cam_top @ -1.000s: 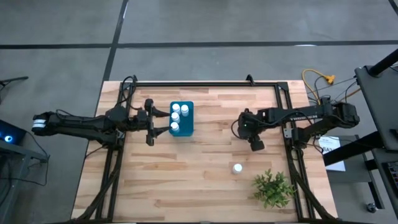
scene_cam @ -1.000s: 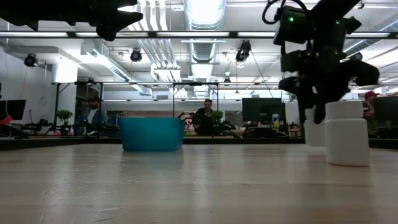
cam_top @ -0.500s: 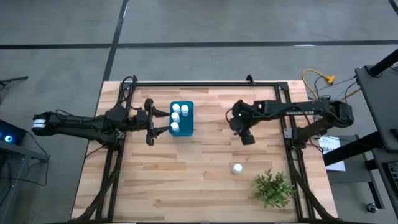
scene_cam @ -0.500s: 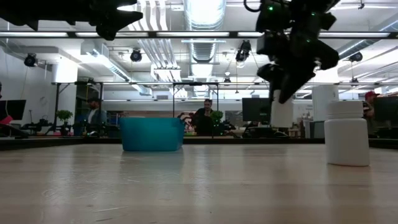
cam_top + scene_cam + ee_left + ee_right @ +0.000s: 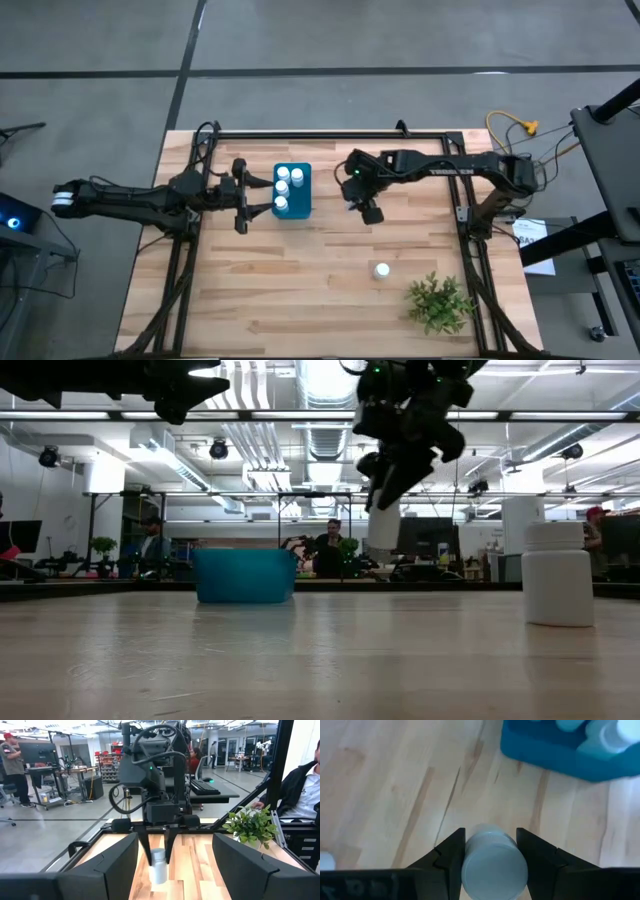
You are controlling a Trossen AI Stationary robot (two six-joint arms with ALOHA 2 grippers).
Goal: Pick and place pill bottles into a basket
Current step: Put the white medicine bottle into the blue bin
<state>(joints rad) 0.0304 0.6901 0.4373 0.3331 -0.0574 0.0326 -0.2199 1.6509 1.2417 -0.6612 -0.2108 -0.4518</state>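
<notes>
Between the fingers of your right end effector [image 5: 490, 855] sits one white pill bottle [image 5: 494, 865], clamped on both sides and carried clear above the tabletop [image 5: 330, 290]. The low view shows this bottle hanging upright under the end effector, well off the wood. From above, the right end effector is near the middle of the tabletop, a short way to the right of the blue basket [image 5: 303, 205], not yet over it.

You can note that the basket stands toward the far left part of the tabletop. Three capped bottles [image 5: 283, 187] show inside it in a row along its left side; the right side holds a fourth at its far end and shows blue floor nearer. The right wrist view catches one corner of the basket with white caps in it, apart from the held bottle.

One more loose bottle [image 5: 381, 270] stands upright on the wood at the near right, just beside the green potted plant [image 5: 438, 303].

Your left end effector [image 5: 240, 197] waits just left of the basket, its fingers spread wide with nothing between them.

Beyond the tabletop, the low view shows seated people [image 5: 330, 550] in the room.
</notes>
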